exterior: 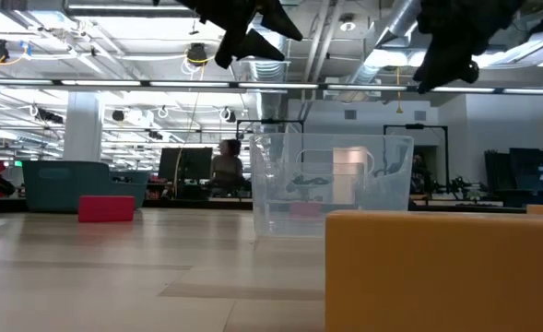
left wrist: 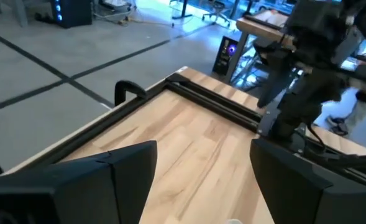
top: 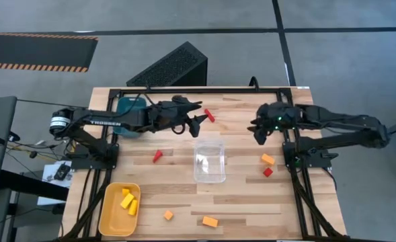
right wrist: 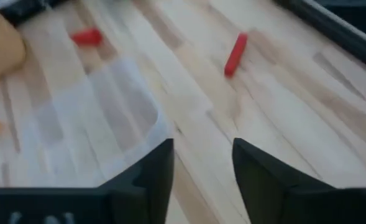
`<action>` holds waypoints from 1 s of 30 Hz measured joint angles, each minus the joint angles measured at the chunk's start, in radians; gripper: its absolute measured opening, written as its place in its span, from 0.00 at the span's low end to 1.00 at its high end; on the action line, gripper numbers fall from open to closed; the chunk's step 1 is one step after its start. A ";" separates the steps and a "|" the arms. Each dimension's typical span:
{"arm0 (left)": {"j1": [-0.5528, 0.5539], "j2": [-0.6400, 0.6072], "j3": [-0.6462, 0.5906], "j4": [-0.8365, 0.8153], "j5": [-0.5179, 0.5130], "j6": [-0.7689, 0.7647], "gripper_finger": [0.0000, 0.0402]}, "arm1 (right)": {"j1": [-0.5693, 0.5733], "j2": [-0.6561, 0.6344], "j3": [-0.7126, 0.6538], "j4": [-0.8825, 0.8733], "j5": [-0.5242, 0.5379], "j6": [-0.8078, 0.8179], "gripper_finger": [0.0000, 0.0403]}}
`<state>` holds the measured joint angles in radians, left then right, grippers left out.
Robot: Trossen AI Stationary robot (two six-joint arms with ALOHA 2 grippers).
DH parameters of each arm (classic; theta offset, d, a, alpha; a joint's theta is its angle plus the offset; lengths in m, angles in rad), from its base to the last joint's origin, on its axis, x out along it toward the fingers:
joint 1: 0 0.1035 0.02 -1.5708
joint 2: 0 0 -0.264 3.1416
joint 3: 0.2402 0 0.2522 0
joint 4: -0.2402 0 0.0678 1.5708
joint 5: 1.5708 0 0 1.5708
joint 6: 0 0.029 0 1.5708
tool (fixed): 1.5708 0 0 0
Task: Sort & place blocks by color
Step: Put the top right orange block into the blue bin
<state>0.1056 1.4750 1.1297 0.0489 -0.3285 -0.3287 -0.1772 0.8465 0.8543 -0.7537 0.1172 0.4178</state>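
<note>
Red blocks lie flat on the wooden table: a bar (top: 210, 115) at the far middle, one (top: 157, 156) left of the clear box (top: 209, 161), and one (top: 267, 172) right of it beside an orange block (top: 268, 159). Two more orange blocks (top: 168, 215) (top: 210, 221) lie near the front edge. Yellow blocks (top: 128, 202) sit in the yellow tray (top: 110, 218) at the front left. My left gripper (top: 199, 121) (left wrist: 201, 155) hangs open above the table beside the red bar. My right gripper (top: 258, 134) (right wrist: 201, 155) hangs open at the far right, tilted down, with nothing between its fingers.
A teal box (top: 127, 107) stands under my left arm at the far left. A black frame rail (top: 204, 90) runs along the table's far edge, and a black case (top: 171, 67) sits beyond it. In the low view an orange block (exterior: 437, 267) fills the foreground.
</note>
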 joint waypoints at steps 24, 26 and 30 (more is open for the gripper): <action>0.008 -0.001 0.001 -0.174 0.112 0.010 0.62 | 0.410 0.159 -0.186 -0.398 -0.037 0.629 0.60; 0.008 -0.001 0.001 -0.175 0.126 0.011 0.62 | 0.432 0.169 -0.210 -0.387 -0.039 0.622 0.60; 0.006 -0.001 0.001 -0.203 0.142 0.011 0.62 | 0.451 0.188 -0.237 -0.345 -0.036 0.594 0.60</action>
<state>0.1116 1.4738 1.1305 -0.1541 -0.1867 -0.3180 0.2736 1.0347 0.6175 -1.0987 0.0814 1.0118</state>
